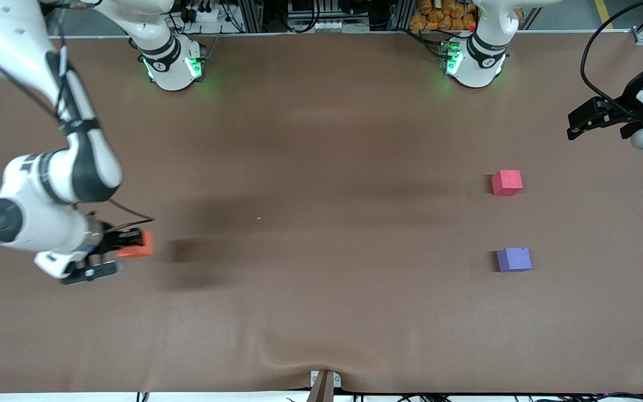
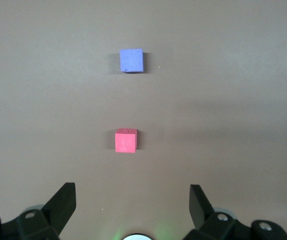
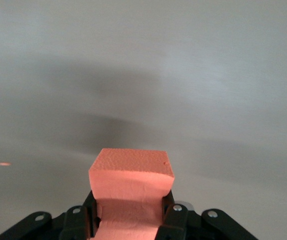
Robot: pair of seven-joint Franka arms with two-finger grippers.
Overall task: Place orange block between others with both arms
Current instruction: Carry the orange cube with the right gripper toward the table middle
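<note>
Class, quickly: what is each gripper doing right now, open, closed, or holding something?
Left gripper: open, holding nothing, waiting above the table at the left arm's end.
Right gripper: shut on the orange block.

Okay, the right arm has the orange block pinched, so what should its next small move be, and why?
Probably lift slightly and carry the orange block toward the left arm's end of the table. The right end effector is shut on it at the right arm's end, while the pinkish-red cube and purple-blue cube sit apart near the open, waiting left end effector.
</note>
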